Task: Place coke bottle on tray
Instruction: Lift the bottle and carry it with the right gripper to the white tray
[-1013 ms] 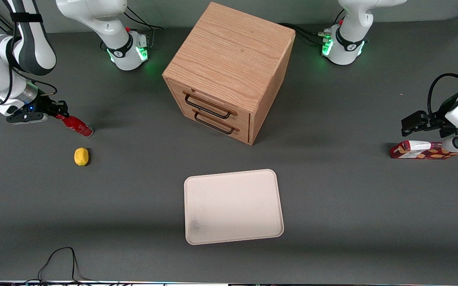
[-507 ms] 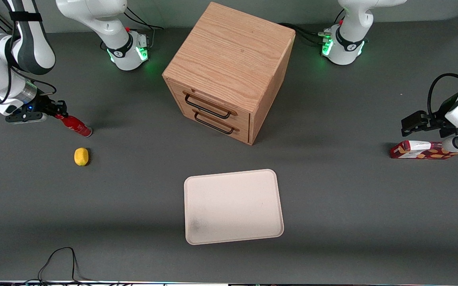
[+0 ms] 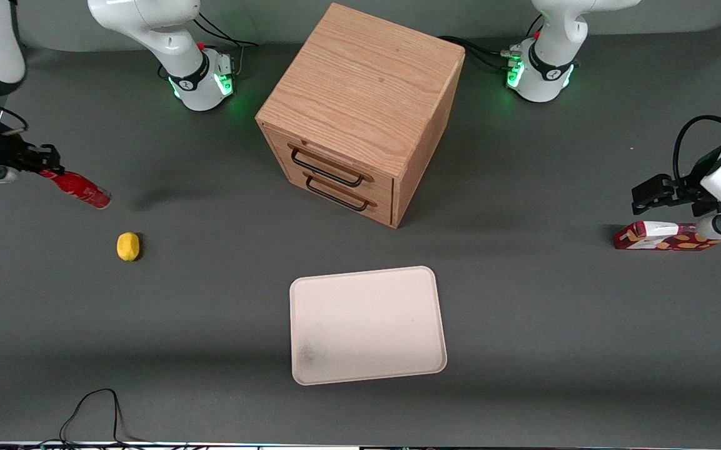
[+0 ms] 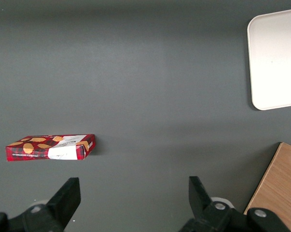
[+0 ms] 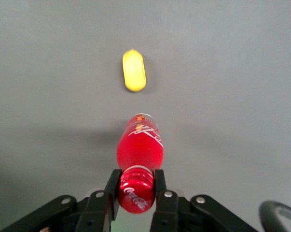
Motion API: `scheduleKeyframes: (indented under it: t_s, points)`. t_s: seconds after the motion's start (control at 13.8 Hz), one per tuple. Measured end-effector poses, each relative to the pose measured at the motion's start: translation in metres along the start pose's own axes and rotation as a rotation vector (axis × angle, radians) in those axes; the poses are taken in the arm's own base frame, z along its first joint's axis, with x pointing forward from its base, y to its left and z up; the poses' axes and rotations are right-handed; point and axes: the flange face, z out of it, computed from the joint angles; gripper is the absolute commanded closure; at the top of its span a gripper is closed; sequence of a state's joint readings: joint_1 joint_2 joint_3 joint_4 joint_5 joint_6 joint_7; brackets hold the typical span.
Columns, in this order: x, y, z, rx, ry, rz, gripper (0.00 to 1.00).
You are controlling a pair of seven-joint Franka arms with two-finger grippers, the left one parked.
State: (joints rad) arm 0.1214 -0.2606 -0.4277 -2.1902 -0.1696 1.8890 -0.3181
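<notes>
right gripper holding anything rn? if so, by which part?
Yes: the gripper is shut on the coke bottle, pinching it at the cap end, lifted clear of the table above the lemon.

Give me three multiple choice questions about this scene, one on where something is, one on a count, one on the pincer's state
1. Where is the coke bottle?
A. on the tray
B. in the pincer, above the table
C. in a drawer

2. How many drawer handles show on the wooden cabinet?
A. one
B. two
C. four

3. What is the pincer doing?
A. hanging open
B. shut on the lemon
C. shut on the bottle's cap end

Answers: 1 B, the bottle's shadow lies apart from it and the tray is bare; 2 B, two black handles; 3 C, the fingers flank the cap.
</notes>
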Motion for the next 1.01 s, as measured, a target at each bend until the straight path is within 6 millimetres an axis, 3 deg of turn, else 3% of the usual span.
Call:
scheduleKeyframes:
  t_s: [0.22, 0.36, 0.65, 1.01]
  points:
    - [0.040, -0.017, -0.060, 0.004, -0.003, 0.008, 1.00]
    - [0.079, -0.031, -0.079, 0.015, 0.003, 0.015, 1.00]
    - [0.161, -0.089, -0.074, 0.007, -0.029, 0.006, 1.00]
    - [0.239, -0.166, -0.060, 0.028, -0.069, 0.040, 1.00]
